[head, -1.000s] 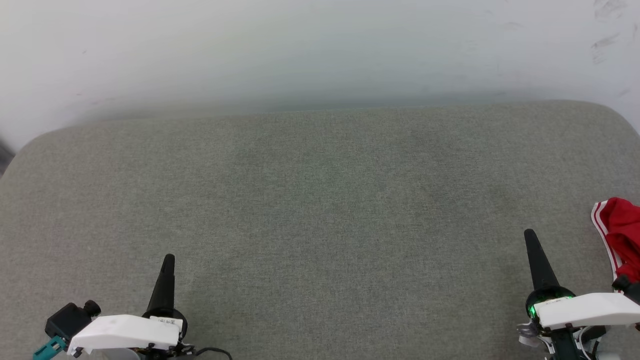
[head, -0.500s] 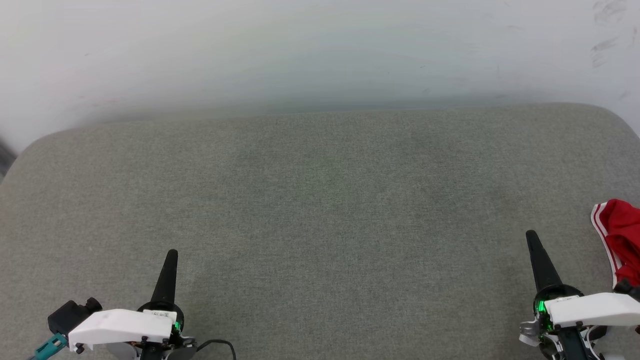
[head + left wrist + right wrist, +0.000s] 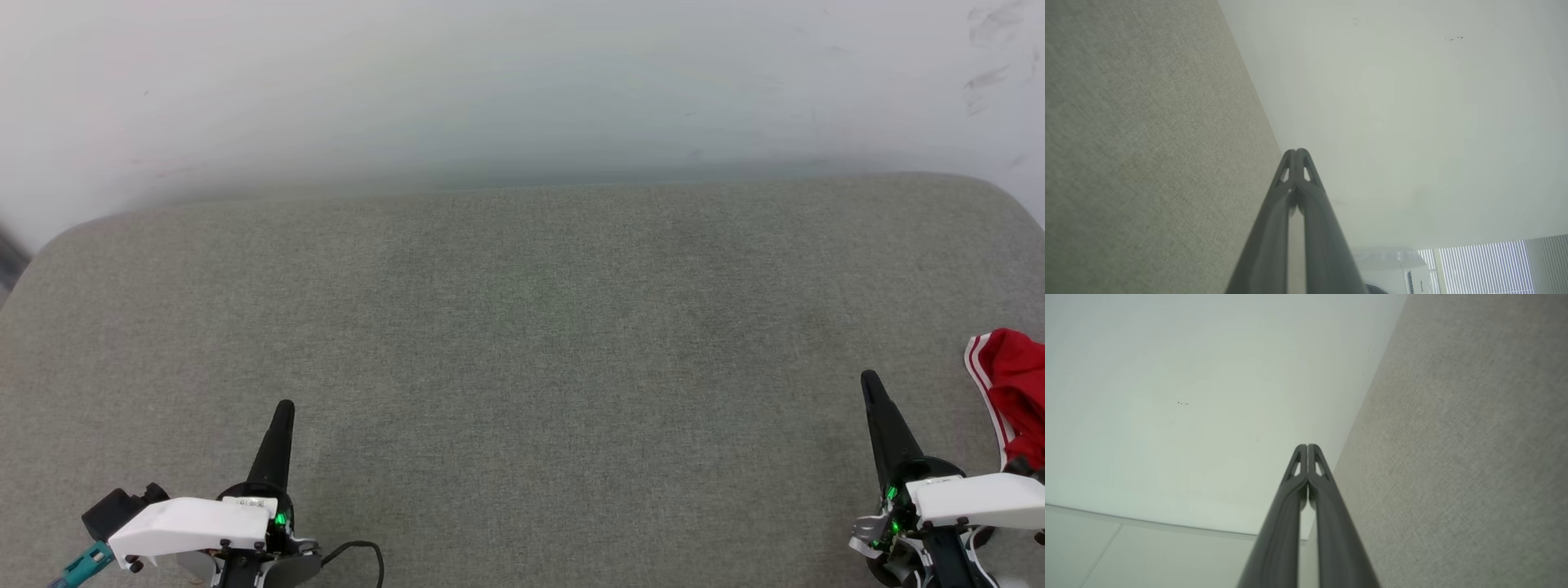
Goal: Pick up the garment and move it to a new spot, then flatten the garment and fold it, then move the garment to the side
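Note:
A bunched part of the red garment [image 3: 1018,390] with red-and-white striped trim lies at the head view's right edge on the grey cushion [image 3: 522,327]; the rest of it is cut off by the frame. My right gripper [image 3: 870,384] hangs shut and empty just left of that cloth, apart from it. In the right wrist view its fingertips [image 3: 1307,448] touch, with wall and cushion behind. At the lower left my left gripper [image 3: 283,408] is shut and empty over bare cushion. The left wrist view shows that gripper's fingertips [image 3: 1296,152] pressed together.
A pale wall [image 3: 522,82] rises directly behind the cushion's far edge. The cushion has rounded far corners at left and right. A black cable [image 3: 359,551] loops beside the left wrist. The left wrist view holds a white appliance [image 3: 1404,273] and window blinds [image 3: 1490,265].
The head camera has tilted slightly, shifting the cushion and wall down. Both grippers stay shut and empty, with both wrists a little higher in frame; the garment rests where it was.

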`<state>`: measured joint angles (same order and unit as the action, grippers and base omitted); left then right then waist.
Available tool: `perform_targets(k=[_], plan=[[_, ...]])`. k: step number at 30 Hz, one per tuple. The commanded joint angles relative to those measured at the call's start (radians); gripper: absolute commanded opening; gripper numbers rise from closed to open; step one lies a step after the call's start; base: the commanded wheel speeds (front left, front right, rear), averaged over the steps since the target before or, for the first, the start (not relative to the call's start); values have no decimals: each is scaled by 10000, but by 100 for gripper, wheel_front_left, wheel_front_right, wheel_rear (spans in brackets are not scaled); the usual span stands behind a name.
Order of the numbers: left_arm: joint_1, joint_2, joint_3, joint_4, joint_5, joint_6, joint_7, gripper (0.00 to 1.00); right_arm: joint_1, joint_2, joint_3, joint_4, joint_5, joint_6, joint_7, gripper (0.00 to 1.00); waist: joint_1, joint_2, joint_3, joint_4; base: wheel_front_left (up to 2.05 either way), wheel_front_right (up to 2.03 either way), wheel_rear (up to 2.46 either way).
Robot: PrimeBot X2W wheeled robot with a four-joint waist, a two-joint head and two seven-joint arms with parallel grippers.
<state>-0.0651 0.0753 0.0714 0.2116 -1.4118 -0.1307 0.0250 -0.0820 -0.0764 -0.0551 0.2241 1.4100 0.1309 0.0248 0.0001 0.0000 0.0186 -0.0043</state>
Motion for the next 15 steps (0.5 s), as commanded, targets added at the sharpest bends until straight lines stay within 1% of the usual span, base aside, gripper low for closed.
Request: perform_targets(k=[1,15], plan=[[-154,12,36,-2,-214,0,79,0,-159,-32,-32,-20,220,-1,47,0,-1,0,-6,2,0,0,0],[-302,-13,89,176,-1251,1,371,0,-243,1,-155,97,1273,-2,365,0,-1,0,-76,21,0,0,0]])
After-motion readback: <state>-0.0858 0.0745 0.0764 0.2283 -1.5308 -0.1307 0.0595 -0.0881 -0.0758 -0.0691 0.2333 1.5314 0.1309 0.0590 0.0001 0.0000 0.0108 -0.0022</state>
